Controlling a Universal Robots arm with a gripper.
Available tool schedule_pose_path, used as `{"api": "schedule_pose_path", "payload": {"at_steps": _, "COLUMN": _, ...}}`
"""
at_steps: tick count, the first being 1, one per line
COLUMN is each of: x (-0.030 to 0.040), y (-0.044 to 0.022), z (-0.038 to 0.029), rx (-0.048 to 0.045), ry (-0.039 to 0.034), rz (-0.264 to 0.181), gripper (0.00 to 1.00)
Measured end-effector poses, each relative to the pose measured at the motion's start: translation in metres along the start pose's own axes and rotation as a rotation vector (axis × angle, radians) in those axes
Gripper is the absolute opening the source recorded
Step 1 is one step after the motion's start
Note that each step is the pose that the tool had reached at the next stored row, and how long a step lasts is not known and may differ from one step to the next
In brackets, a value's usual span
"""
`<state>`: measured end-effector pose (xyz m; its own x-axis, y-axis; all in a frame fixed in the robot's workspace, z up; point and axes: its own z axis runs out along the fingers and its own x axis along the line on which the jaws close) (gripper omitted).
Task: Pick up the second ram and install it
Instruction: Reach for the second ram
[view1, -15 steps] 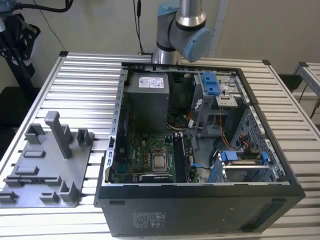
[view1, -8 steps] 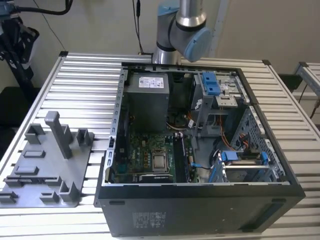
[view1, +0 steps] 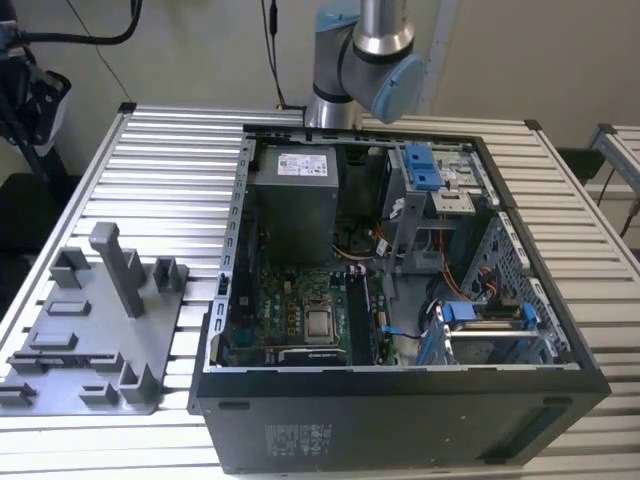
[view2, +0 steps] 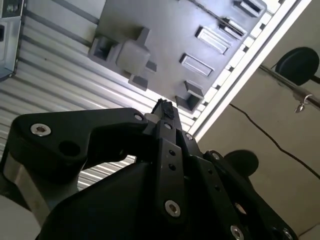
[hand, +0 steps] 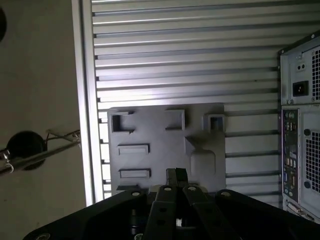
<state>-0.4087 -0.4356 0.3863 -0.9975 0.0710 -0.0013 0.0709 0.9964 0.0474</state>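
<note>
the second ram (view1: 366, 318) looks to be the dark, narrow strip standing on edge in the holders of the grey plastic tray, outside the opened computer case (view1: 400, 385); whether it is this strip cannot be told for sure. in both wrist views the gripper (hand: 176, 174) (view2: 164, 106) hangs over the grey plastic tray (hand: 150, 132) (view2: 150, 25), well apart from it, its black fingers (hand: 171, 176) drawn together at the tips with nothing seen between them. in the exterior view the tray (view1: 95, 325) lies on the slatted metal table (view1: 170, 170) just beside the case, on the exterior view's left, and the arm (view1: 365, 60) rises behind the case.
</note>
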Motion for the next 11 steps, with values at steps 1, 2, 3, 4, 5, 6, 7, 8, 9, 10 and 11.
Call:
{"api": "schedule_pose_path", "payload": {"at_steps": 1, "x": -0.0003, "y": -0.0019, "z": 0.0001, "rx": 0.0000, "ry": 0.0007, "rz": 0.000, "gripper": 0.11}}
{"api": "schedule_pose_path", "payload": {"at_steps": 2, "x": -0.0006, "y": -0.0038, "z": 0.0002, "rx": 0.0001, "ry": 0.0015, "rz": 0.000, "gripper": 0.11}}
{"api": "schedule_pose_path", "payload": {"at_steps": 3, "x": -0.0009, "y": -0.0055, "z": 0.0004, "rx": 0.0002, "ry": 0.0021, "rz": 0.000, "gripper": 0.11}}
{"api": "schedule_pose_path", "payload": {"at_steps": 4, "x": -0.0009, "y": -0.0065, "z": 0.0008, "rx": 0.0001, "ry": 0.0022, "rz": 0.000, "gripper": 0.11}}
{"api": "schedule_pose_path", "payload": {"at_steps": 5, "x": -0.0010, "y": -0.0071, "z": 0.0013, "rx": 0.0001, "ry": 0.0021, "rz": 0.000, "gripper": 0.11}}
{"api": "schedule_pose_path", "payload": {"at_steps": 6, "x": -0.0010, "y": -0.0079, "z": 0.0018, "rx": 0.0001, "ry": 0.0023, "rz": 0.000, "gripper": 0.11}}
{"api": "schedule_pose_path", "payload": {"at_steps": 7, "x": -0.0012, "y": -0.0098, "z": 0.0022, "rx": 0.0001, "ry": 0.0023, "rz": 0.000, "gripper": 0.11}}
{"api": "schedule_pose_path", "payload": {"at_steps": 8, "x": -0.0013, "y": -0.0127, "z": 0.0025, "rx": 0.0001, "ry": 0.0025, "rz": 0.000, "gripper": 0.11}}
{"api": "schedule_pose_path", "payload": {"at_steps": 9, "x": -0.0013, "y": -0.0151, "z": 0.0028, "rx": 0.0001, "ry": 0.0026, "rz": 0.000, "gripper": 0.11}}
{"api": "schedule_pose_path", "payload": {"at_steps": 10, "x": -0.0010, "y": -0.0175, "z": 0.0031, "rx": 0.0001, "ry": 0.0026, "rz": 0.000, "gripper": 0.11}}
{"api": "schedule_pose_path", "payload": {"at_steps": 11, "x": -0.0008, "y": -0.0198, "z": 0.0034, "rx": 0.0002, "ry": 0.0026, "rz": 0.000, "gripper": 0.11}}
